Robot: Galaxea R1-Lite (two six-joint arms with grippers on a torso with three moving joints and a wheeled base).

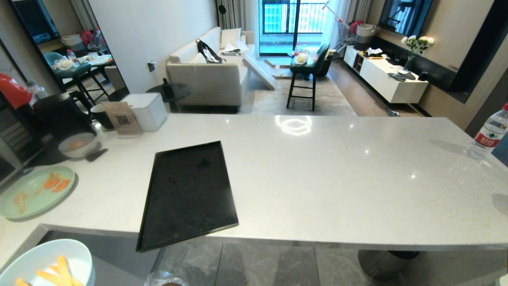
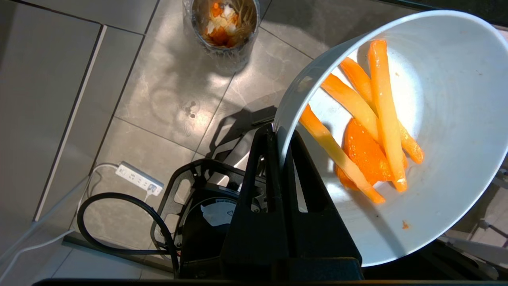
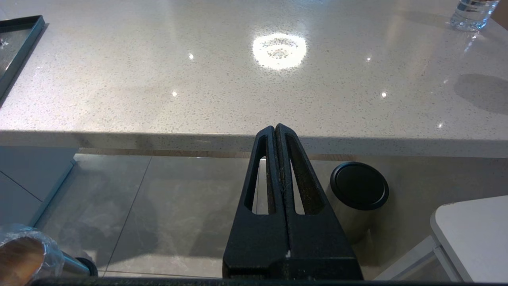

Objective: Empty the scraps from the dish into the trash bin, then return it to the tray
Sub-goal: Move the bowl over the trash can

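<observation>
Clamped on the rim of the dish (image 2: 436,159), my left claw (image 2: 278,139) holds it tilted over the floor, scraps (image 2: 369,131) inside. With the trash bin (image 2: 222,28) well off, scraps could spill onto tiles. My right claw (image 3: 276,131) rests closed, empty.

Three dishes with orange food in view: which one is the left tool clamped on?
The deep white-inside bowl holding orange-yellow sticks, pinched at its rim by the left tool. The flat green plate and greyish bowl sit untouched on the counter.
</observation>
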